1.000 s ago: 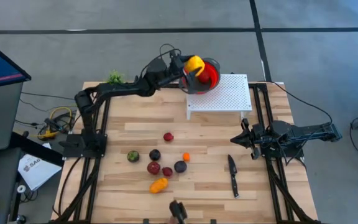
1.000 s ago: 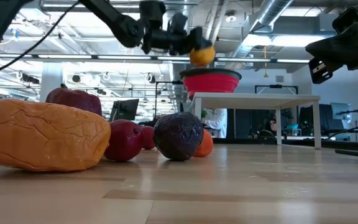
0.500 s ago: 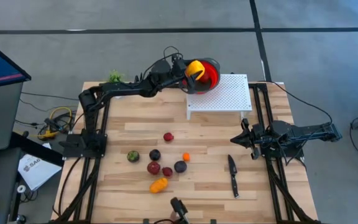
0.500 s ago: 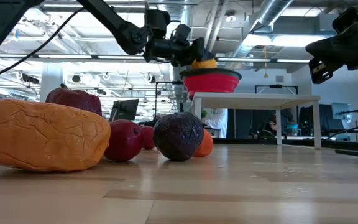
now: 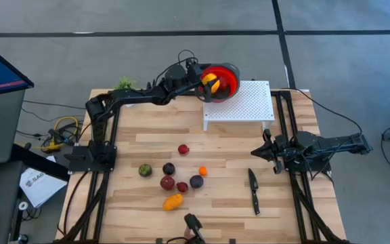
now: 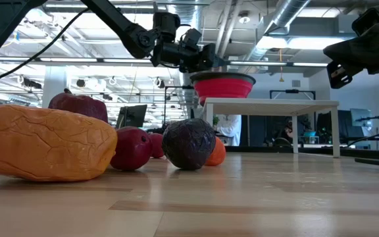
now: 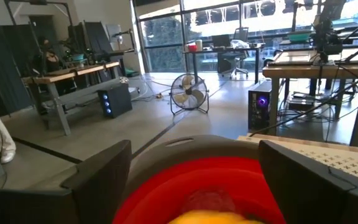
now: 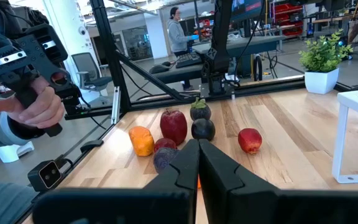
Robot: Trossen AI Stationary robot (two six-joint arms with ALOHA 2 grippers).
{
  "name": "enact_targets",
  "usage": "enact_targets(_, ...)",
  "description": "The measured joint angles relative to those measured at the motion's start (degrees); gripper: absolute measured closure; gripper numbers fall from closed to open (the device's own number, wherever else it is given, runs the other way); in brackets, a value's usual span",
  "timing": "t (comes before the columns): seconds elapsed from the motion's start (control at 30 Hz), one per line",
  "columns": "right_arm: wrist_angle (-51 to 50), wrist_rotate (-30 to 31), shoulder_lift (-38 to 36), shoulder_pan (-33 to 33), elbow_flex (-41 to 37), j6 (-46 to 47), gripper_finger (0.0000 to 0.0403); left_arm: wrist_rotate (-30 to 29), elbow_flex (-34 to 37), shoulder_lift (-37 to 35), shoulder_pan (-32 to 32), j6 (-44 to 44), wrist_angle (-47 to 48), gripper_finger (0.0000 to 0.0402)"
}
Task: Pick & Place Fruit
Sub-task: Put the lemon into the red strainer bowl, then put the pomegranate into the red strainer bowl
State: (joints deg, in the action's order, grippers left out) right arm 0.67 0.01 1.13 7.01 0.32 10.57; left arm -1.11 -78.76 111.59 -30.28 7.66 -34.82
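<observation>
Rounded yellow fruit point(image 5: 211, 80) lies in ribbed red bowl point(image 5: 229, 76).

no readable text, labels or numbers on the table — nothing legible on any object there.

The worktop point(image 5: 141, 135) was pale wood planks. A white perforated stand point(image 5: 239, 102) stood at its far edge, toward the right corner, and a small green plant point(image 5: 125, 84) sat at the far left corner. Near the middle lay a loose cluster of fruit: a red piece point(image 5: 183, 149) apart on the far side, then a green one point(image 5: 144, 170), a dark one point(image 5: 168, 168), a small orange one point(image 5: 203, 171), two red ones point(image 5: 167, 182), a purple one point(image 5: 196, 181) and an orange-yellow one point(image 5: 172, 201) nearest the near edge. A knife point(image 5: 253, 191) lay to their right.
</observation>
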Motion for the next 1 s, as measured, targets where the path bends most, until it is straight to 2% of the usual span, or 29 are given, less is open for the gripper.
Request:
enact_targets(0.23, 0.0, 0.0, 0.0, -0.01, -0.01, 0.01, 0.0397, -0.74, 0.02, -0.57, 0.0, 2.8, 0.35, 0.0061)
enact_targets(0.37, 0.0, 0.0, 0.0, -0.01, 0.0, 0.01, 0.0397, -1.1, 0.02, -4.33, 0.88, 6.28, 0.85, 0.0075)
enact_targets(0.47, 0.0, 0.0, 0.0, -0.01, -0.01, 0.0, 0.0397, -1.05, -0.05, -9.52, 3.03, 10.54, 6.73, 0.0083)
enact_targets(0.6, 0.0, 0.0, 0.0, -0.01, -0.01, 0.01, 0.0397, -1.0, 1.93, -17.65, 6.95, 14.18, 20.55, 0.0093)
enact_targets(0.7, 0.0, 0.0, -0.01, 0.0, 0.0, 0.0, 0.0397, -1.0, 6.37, -23.59, 10.43, 14.39, 29.09, 0.01)
enact_targets(0.77, 0.0, 0.0, 0.0, 0.0, 0.0, 0.0, 0.0397, -1.02, 11.1, -27.39, 12.76, 14.18, 31.41, 0.0103)
enact_targets(1.0, 0.0, 0.0, 0.0, 0.0, 0.0, 0.02, 0.0397, -1.03, 30.07, -36.91, 20.23, 11.62, 29.95, 0.0105)
